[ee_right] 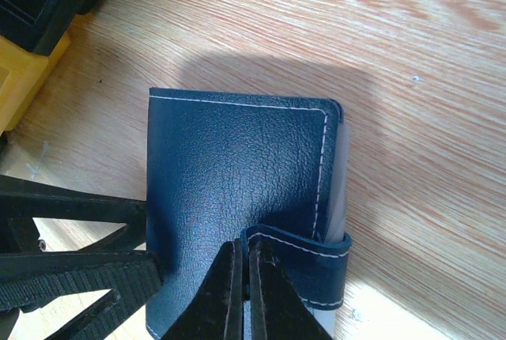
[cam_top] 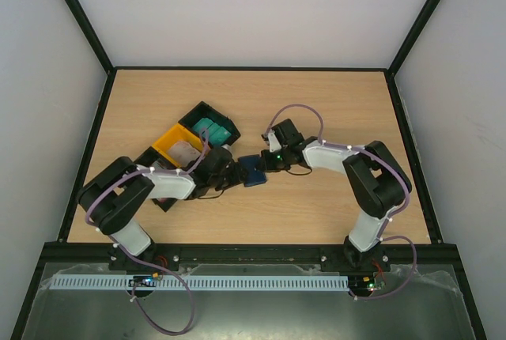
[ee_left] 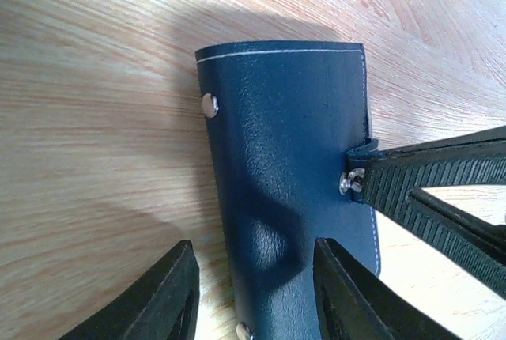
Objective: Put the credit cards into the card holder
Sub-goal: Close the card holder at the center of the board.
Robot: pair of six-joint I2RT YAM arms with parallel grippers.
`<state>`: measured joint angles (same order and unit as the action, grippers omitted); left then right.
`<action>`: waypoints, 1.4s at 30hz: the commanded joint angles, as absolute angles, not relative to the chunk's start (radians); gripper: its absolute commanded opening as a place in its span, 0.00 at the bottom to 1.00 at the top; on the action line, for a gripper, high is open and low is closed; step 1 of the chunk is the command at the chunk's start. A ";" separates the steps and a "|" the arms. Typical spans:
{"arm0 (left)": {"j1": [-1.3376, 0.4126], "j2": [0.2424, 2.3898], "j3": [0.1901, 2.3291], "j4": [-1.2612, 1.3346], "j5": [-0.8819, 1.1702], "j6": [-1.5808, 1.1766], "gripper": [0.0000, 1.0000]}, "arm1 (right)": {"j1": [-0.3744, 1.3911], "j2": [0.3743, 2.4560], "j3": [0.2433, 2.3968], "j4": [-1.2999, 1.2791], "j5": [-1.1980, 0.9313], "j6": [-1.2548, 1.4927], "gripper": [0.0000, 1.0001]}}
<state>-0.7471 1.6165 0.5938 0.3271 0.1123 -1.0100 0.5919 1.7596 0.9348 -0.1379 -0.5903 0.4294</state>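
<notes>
Now, wood table [cam_top: 316,103], white walls [cam_top: 253,8]: R fingers [ee_right: 225,300] tight on card holder [ee_right: 229,166] tab [ee_right: 312,247], L fingers [ee_left: 158,300] apart.

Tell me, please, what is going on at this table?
Both arms are working on the blue wallet, which lies folded on the table. The right pincer is shut on the wallet's snap tab, while the left pincer stands open over the wallet from the other side. The cards are in the tray beside it; none is being carried.
</notes>
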 commanded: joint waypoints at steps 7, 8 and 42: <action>-0.742 1.698 0.607 0.264 0.126 -0.988 0.35 | 0.616 1.810 0.973 -0.345 -0.423 0.362 0.02; -0.742 1.699 0.608 0.265 0.127 -0.988 0.33 | 0.627 1.813 0.981 -0.355 -0.403 0.360 0.02; -0.700 1.702 0.513 0.457 0.248 -1.110 0.18 | 0.915 1.949 1.110 -0.545 -0.031 0.521 0.02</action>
<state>-0.7040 1.6714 0.5415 0.4957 0.2234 -1.1030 0.8696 1.8408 1.1507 -0.4229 0.0048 0.4793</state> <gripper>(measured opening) 0.181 0.022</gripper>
